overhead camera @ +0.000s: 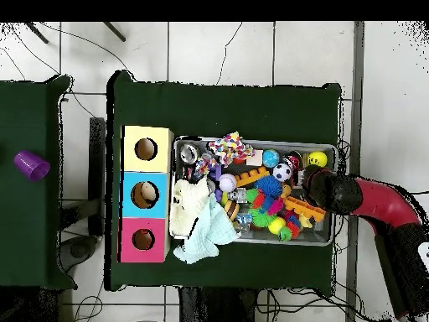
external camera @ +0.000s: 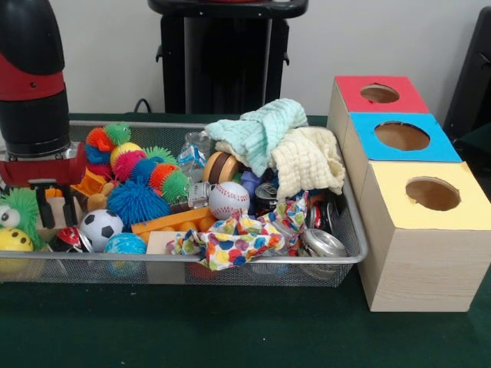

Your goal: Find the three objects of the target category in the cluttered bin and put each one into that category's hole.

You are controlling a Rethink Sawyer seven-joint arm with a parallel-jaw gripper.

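Gripper (external camera: 56,205) down at the bin's (external camera: 349,230) end, two black fingers apart, nothing between.
Three holed boxes beside it: red (external camera: 381,94), blue (external camera: 402,136), yellow (external camera: 432,194).

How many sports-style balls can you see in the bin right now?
2 clearly: a soccer ball near the gripper at the bin's front, and a baseball mid-bin. Others may be buried under the cloths and toys.

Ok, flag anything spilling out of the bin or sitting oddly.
The mint cloth and cream cloth drape over the mesh bin's rim by the boxes. A purple cup sits alone on the side table.
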